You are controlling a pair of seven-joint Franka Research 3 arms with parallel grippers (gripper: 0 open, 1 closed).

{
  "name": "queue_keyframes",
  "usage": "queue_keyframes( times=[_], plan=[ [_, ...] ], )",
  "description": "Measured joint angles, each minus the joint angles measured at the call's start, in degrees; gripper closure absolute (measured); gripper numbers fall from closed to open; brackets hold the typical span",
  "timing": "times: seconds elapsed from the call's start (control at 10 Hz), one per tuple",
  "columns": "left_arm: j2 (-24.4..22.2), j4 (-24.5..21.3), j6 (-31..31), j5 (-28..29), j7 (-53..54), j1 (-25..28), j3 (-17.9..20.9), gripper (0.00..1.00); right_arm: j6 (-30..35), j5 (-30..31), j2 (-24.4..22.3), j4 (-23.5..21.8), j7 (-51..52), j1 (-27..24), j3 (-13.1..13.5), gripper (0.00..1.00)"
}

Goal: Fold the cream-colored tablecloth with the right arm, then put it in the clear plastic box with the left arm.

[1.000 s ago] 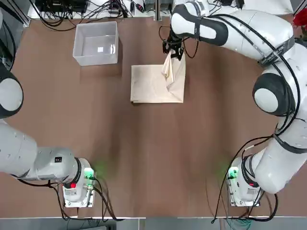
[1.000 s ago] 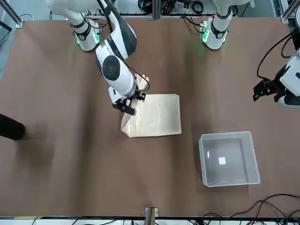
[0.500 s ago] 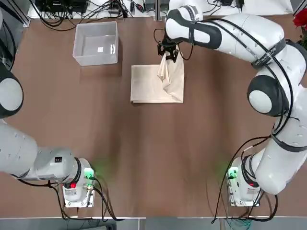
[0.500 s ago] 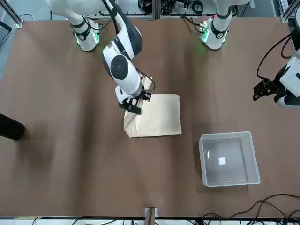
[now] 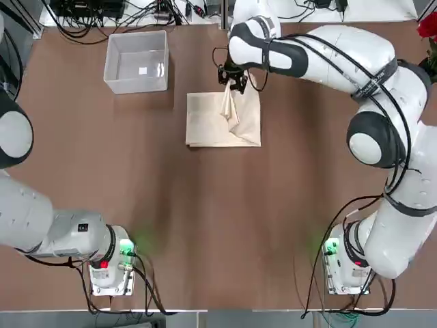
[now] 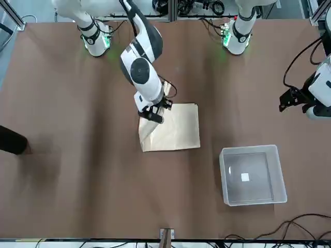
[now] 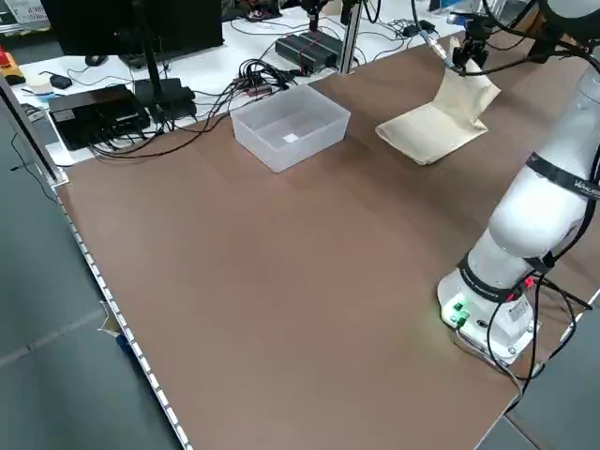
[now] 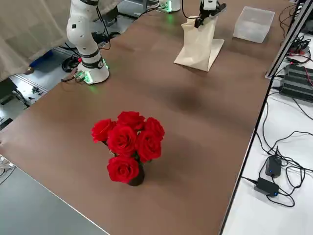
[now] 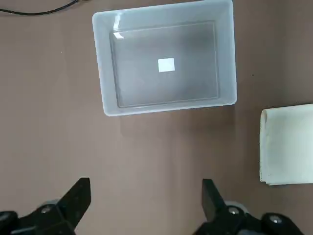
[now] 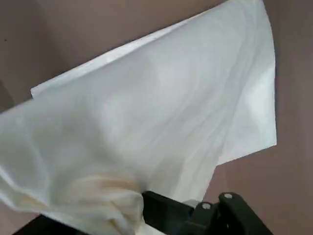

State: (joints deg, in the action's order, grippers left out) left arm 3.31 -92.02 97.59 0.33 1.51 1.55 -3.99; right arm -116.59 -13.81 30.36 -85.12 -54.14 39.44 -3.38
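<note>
Tablecloth (image 6: 178, 132) pinched in right gripper (image 5: 236, 85), raised above table; lower slowly, match edges, release flat. Left gripper (image 9: 146, 182) open, parked at table's left side.

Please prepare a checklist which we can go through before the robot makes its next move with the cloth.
1. Right gripper has a firm hold on the cream-colored tablecloth: ok, its fingers are closed on a raised part.
2. Rest of the cloth lies on the table: ok.
3. Fold is finished: not ok, the gripped part is still lifted above the layers below.
4. Clear plastic box is empty and upright: ok.
5. Left gripper is open and free: ok, it waits at the table's left side.
6. Underside of the cloth has no creases: cannot tell.
</note>
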Motion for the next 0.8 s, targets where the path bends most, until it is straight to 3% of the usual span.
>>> queue_keyframes(
  times=[0.8],
  plan=[
    [0.23,0.0,0.0,0.0,0.0,-0.03,-0.02,0.0,-0.79,0.01,1.33,1.09,-0.13,1.33,0.0,1.0]
  ],
)
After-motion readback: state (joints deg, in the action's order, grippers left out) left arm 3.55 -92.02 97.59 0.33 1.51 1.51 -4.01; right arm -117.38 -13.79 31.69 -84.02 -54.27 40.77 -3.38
